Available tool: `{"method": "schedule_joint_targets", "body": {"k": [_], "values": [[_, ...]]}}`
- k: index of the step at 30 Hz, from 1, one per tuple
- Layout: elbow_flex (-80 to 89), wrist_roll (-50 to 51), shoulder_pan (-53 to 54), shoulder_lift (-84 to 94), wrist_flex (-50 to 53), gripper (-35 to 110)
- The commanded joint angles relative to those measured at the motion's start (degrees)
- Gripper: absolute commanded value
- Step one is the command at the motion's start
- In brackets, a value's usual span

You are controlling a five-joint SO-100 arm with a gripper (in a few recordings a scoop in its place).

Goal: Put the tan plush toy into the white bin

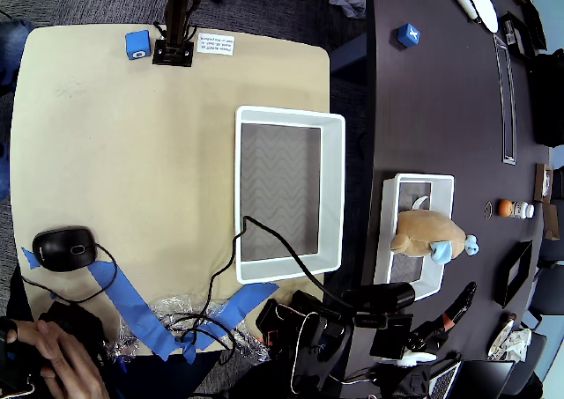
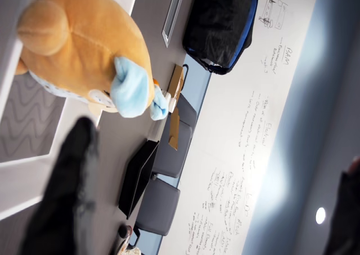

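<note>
Right of overhead frame: rounded tan-orange plush toy (image 1: 427,230), light blue feet, lies across narrow white bin (image 1: 394,196). Black gripper (image 2: 62,198) blurred; opening indiscernible.

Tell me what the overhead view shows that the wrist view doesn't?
Overhead alone: the large white bin, holding nothing, on the tan table, a computer mouse and blue tape. Wrist alone: a whiteboard with writing. Both: the tan plush toy resting on the smaller white bin, not the large one.
</note>
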Motion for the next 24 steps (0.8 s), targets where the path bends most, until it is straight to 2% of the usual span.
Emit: {"method": "schedule_joint_targets", "body": {"k": [1, 17, 24], "values": [[-1.58, -1.23, 1.05, -6.15, -1.67, 60], [-2.55, -1.14, 1.14, -7.03, 0.09, 60], [-7.91, 4.13, 3.69, -7.12, 0.44, 60]]}}
